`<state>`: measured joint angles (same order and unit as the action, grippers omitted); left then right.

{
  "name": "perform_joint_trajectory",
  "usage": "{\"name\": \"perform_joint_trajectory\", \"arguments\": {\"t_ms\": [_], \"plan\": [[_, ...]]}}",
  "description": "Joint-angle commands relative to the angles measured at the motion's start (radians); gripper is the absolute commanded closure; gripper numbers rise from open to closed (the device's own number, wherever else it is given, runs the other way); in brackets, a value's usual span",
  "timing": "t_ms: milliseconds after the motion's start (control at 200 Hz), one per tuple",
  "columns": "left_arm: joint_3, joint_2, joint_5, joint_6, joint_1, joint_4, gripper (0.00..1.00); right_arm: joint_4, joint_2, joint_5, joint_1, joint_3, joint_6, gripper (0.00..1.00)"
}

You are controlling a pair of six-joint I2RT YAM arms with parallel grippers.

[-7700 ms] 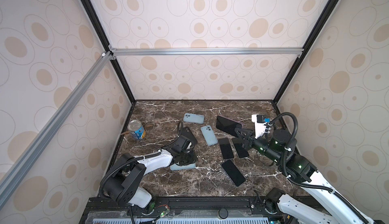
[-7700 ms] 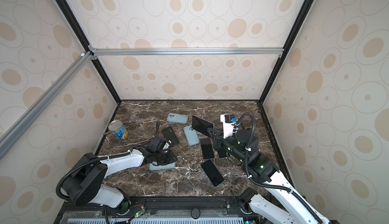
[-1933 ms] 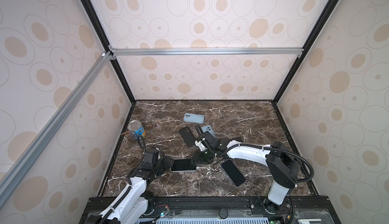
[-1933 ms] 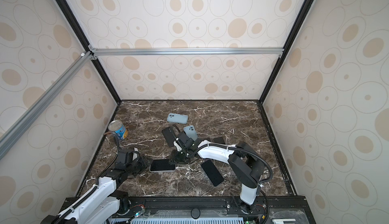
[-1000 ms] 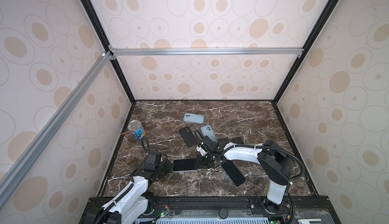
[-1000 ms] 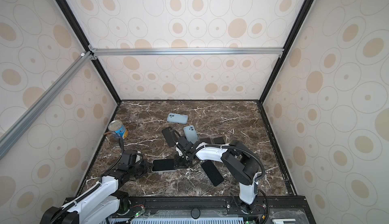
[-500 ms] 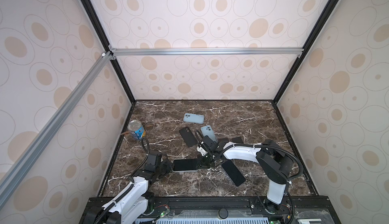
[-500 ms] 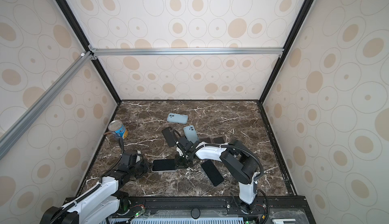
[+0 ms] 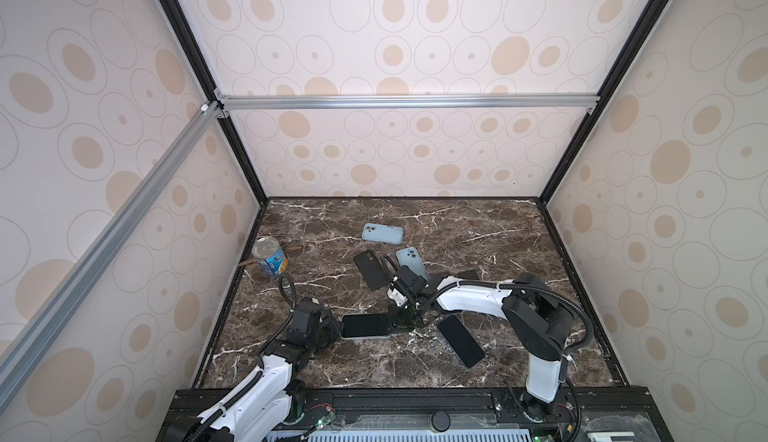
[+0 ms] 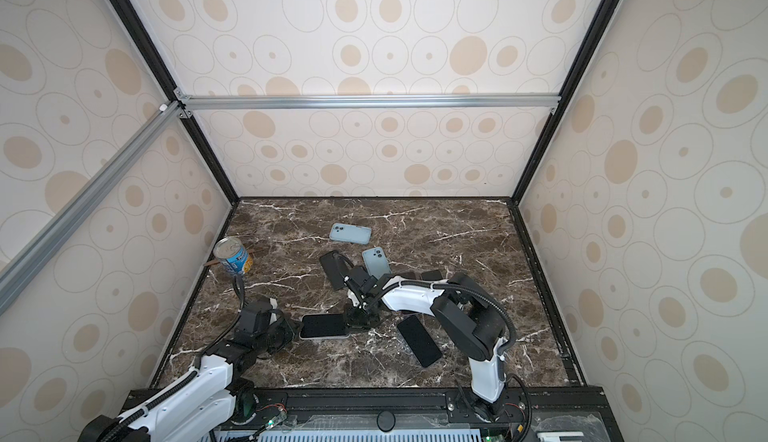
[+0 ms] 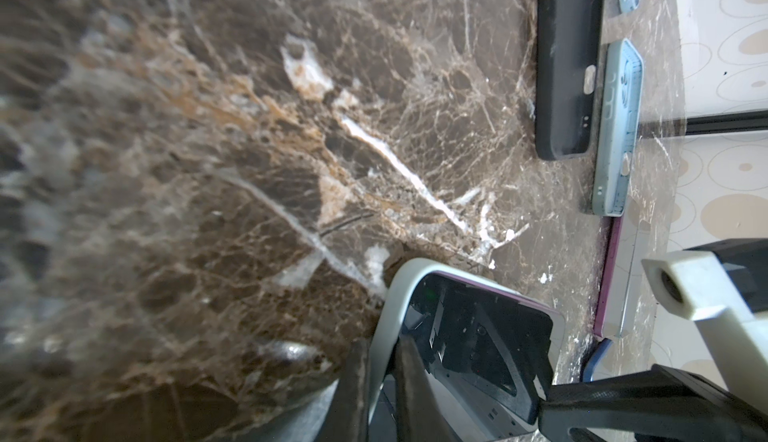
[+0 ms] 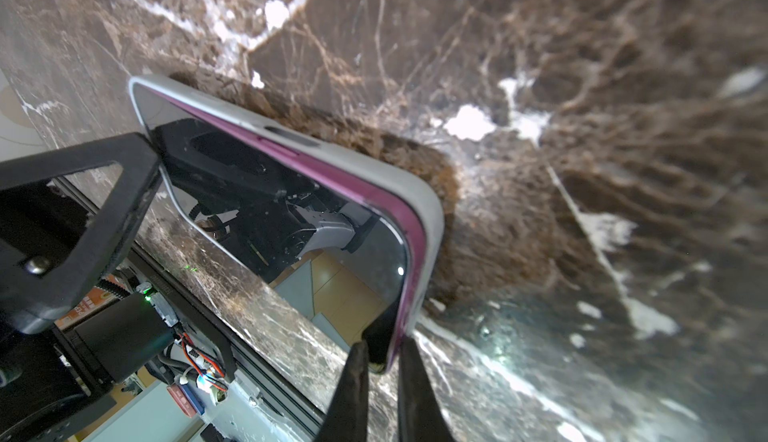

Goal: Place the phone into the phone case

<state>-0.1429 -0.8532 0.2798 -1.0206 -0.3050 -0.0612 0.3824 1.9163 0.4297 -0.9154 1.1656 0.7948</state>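
A phone (image 9: 365,325) with a dark screen and purple edge lies in a pale grey phone case (image 9: 365,337) near the table's front, in both top views (image 10: 323,326). My left gripper (image 9: 338,328) is shut on the case's left end; in the left wrist view the case rim (image 11: 395,290) runs between its fingers (image 11: 353,394). My right gripper (image 9: 395,323) is shut on the phone's right end. In the right wrist view its fingers (image 12: 415,394) pinch the purple edge and screen (image 12: 291,211), with the case (image 12: 374,166) wrapped behind.
A tin can (image 9: 270,258) stands at the left wall. A black case (image 9: 371,269), two pale blue cased phones (image 9: 382,233) (image 9: 411,262) and a bare black phone (image 9: 461,341) lie around. More dark phones (image 9: 467,274) sit behind the right arm.
Seconds ago the right gripper held a phone aloft on the right; that arm now reaches across to the case. Over the last second its jaws stayed shut on the phone's end; little moved.
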Motion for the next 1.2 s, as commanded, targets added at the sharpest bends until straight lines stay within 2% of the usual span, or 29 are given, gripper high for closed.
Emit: {"name": "perform_joint_trajectory", "arguments": {"t_ms": [0,465,930,1025,1195], "plan": [[0.047,-0.029,0.087,-0.03,-0.038,-0.061,0.87,-0.036,0.149,-0.066,-0.074,-0.037,-0.016,0.92],[0.051,-0.031,0.082,-0.029,-0.039,-0.06,0.87,0.018,0.255,-0.116,-0.113,0.018,-0.024,0.94],[0.061,-0.023,0.084,-0.039,-0.041,-0.061,0.87,0.032,0.307,-0.095,-0.119,0.087,-0.014,0.93],[0.06,-0.011,0.087,-0.045,-0.041,-0.067,0.87,0.038,0.285,-0.113,-0.12,0.074,-0.014,0.93],[0.048,0.016,0.091,-0.068,-0.042,-0.072,0.88,-0.003,0.129,-0.185,-0.116,-0.011,0.007,0.93]]}}
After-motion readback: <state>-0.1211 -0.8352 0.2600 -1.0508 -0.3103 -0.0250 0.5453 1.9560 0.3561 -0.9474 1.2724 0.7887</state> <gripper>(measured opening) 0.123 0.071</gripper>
